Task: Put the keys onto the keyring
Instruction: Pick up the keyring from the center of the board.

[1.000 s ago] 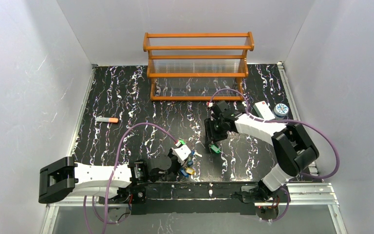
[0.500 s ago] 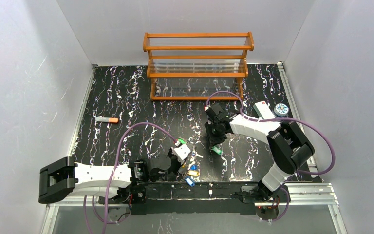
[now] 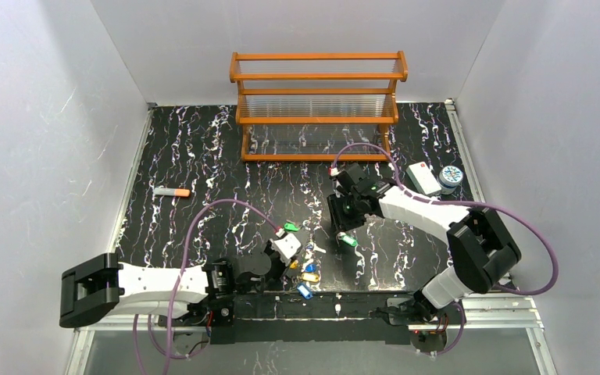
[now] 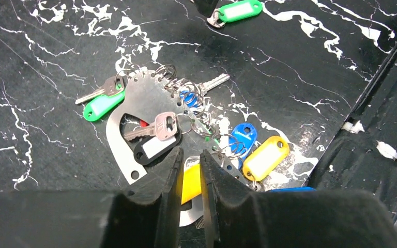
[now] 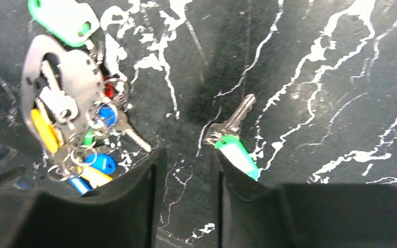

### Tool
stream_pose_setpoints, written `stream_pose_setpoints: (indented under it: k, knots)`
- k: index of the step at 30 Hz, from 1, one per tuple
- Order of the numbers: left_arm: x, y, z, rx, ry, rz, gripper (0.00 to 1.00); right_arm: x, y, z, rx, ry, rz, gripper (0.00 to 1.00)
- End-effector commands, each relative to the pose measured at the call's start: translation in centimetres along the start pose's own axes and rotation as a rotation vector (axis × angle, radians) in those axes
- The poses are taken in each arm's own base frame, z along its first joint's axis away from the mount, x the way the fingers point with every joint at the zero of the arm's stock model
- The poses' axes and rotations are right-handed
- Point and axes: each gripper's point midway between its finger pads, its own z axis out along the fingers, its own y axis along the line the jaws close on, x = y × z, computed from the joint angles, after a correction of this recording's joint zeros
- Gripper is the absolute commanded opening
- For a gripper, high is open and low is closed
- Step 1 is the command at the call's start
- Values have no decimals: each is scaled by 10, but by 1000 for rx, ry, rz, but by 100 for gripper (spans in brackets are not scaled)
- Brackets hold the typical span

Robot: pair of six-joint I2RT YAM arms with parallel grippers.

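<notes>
The keyring point(image 4: 140, 97), a flat silver loop, lies on the black marbled table with several keys on it, carrying green point(image 4: 102, 107), blue point(image 4: 243, 137), yellow point(image 4: 265, 157) and black tags. My left gripper point(image 4: 190, 155) stands over its near end, jaws a narrow gap apart above the ring's strip and a yellow tag. The bunch also shows in the top view point(image 3: 306, 270). One loose key with a green tag point(image 5: 236, 155) lies apart on the table. My right gripper point(image 5: 188, 160) is open and empty just above it, the tag beside its right finger point(image 5: 248, 191).
A wooden rack point(image 3: 318, 105) stands at the back. An orange-tipped grey stick point(image 3: 172, 191) lies at the left. A white box point(image 3: 423, 178) and a round tin point(image 3: 451, 176) sit at the right. The table's black front rail point(image 4: 372, 129) runs just past the bunch.
The key bunch shifted a little at my left gripper, a blue tag now nearer the front rail. My right arm shifted slightly over the green-tagged key.
</notes>
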Motion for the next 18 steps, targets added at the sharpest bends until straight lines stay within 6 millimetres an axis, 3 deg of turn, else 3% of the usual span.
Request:
stream_pose_setpoints:
  k: [1, 8, 14, 18]
  knots:
    - [9, 10, -6, -43, -1, -19, 20, -1, 25, -10, -141, -30, -49, 48]
    - [23, -6, -9, 77, 35, 65, 26, 8, 47, -13, -286, -23, -123, 55]
    - [18, -22, -10, 219, -3, 268, 27, 9, 49, -17, -313, -46, -150, 59]
    - [20, -19, -7, 216, -15, 360, 27, 10, 51, -17, -325, -45, -153, 59]
